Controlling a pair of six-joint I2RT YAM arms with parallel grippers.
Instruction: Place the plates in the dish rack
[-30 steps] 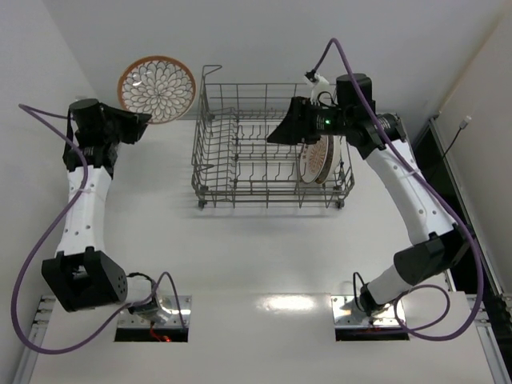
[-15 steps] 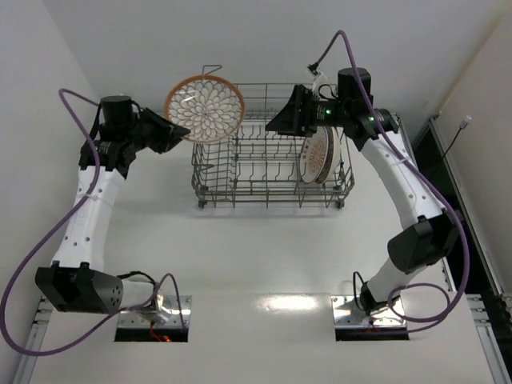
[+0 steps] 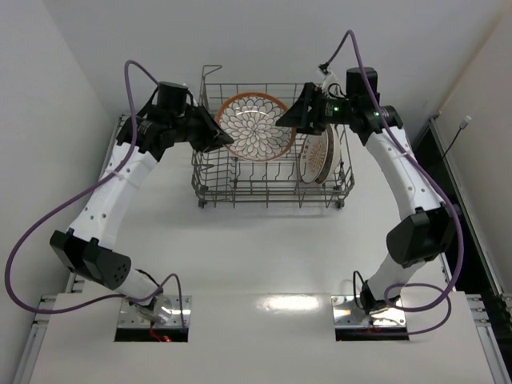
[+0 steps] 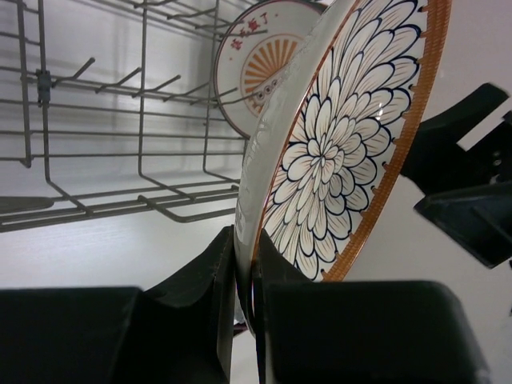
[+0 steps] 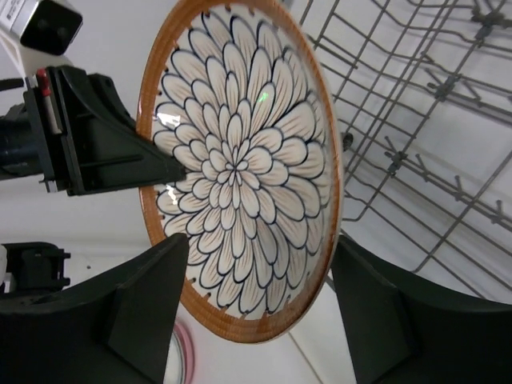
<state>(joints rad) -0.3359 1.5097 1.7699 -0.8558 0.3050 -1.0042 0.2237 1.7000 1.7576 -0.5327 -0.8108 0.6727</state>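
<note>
My left gripper (image 3: pixel 222 138) is shut on the lower rim of a petal-pattern plate (image 3: pixel 254 126) and holds it upright above the dish rack (image 3: pixel 210 172), its patterned face towards the right arm. In the left wrist view the fingers (image 4: pixel 216 272) pinch that plate (image 4: pixel 344 136). My right gripper (image 3: pixel 290 118) is open beside the plate's right edge; its fingers (image 5: pixel 152 304) frame the plate (image 5: pixel 240 168) without touching it. Two plates (image 3: pixel 319 155) stand on edge at the rack's right end, one with a sunburst centre (image 4: pixel 262 68).
The rack's tall wire sides and upright tines (image 5: pixel 424 120) lie just under and behind the held plate. White walls (image 3: pixel 48 88) close in on both sides. Purple cables (image 3: pixel 48 216) loop from each arm. A pink-rimmed round thing (image 5: pixel 182 358) shows low in the right wrist view.
The left arm has swung the petal plate from the table's back left corner to the right, over the rack. The right gripper has drawn up and back a little, and stands open.
</note>
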